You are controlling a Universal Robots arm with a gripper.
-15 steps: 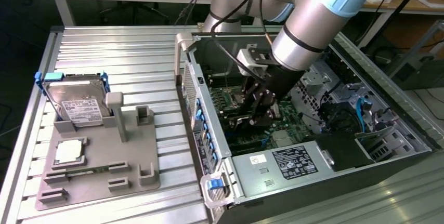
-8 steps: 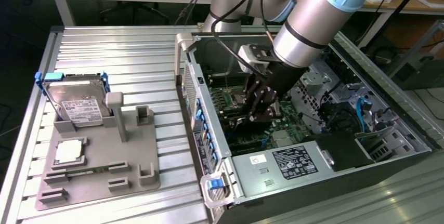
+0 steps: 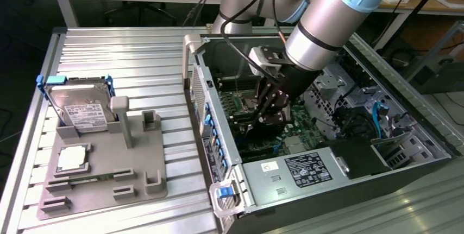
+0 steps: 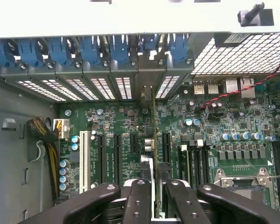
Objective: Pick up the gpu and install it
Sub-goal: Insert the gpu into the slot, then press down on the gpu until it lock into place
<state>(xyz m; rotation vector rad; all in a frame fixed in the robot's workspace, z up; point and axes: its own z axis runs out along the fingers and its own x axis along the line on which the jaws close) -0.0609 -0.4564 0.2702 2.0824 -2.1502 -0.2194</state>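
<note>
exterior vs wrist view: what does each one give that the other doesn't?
Exterior view: the arm reaching into the open computer case, and a hard drive standing in a grey fixture on the table outside. Wrist view: the gpu standing edge-on on the board, its bracket end at the blue rear latches. Both: the gripper low over the motherboard inside the case.

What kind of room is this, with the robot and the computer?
Probably a robotics lab or workshop: a robot arm reaches into an open computer case on a metal table, with a hard drive in a holder.
</note>
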